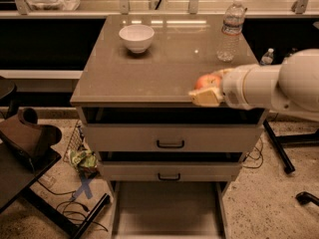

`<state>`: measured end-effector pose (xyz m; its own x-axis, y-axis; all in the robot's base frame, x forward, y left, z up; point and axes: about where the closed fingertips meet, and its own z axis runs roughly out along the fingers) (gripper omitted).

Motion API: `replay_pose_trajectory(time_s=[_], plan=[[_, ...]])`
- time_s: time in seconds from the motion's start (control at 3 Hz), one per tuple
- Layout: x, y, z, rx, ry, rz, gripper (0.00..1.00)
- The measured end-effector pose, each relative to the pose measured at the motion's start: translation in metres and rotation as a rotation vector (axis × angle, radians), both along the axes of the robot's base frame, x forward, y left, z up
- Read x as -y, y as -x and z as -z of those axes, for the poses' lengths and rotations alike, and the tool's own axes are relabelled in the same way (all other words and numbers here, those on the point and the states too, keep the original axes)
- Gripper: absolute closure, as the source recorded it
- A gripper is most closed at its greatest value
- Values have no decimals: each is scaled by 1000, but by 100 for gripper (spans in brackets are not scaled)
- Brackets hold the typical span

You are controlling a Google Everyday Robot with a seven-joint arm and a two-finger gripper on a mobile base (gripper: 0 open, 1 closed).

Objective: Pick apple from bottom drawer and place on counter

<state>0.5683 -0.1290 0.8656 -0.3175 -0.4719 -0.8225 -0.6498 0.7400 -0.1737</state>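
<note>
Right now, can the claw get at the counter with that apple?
Probably yes: the claw, shut on the apple, is at the front edge of the counter, with bowl and bottle well back.

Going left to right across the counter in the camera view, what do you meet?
On the counter: white bowl → apple, gripped in the hand over the front right edge → water bottle.
</note>
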Motion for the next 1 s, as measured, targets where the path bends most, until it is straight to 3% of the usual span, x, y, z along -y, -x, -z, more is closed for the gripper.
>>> replay_pose_trajectory(time_s=[0.33, 0.67, 1.0], plan=[[-22, -42, -26, 49, -46, -21, 100], [-61, -117, -19, 80, -159, -74, 100], [-90, -147, 3, 63, -233, -109, 100]])
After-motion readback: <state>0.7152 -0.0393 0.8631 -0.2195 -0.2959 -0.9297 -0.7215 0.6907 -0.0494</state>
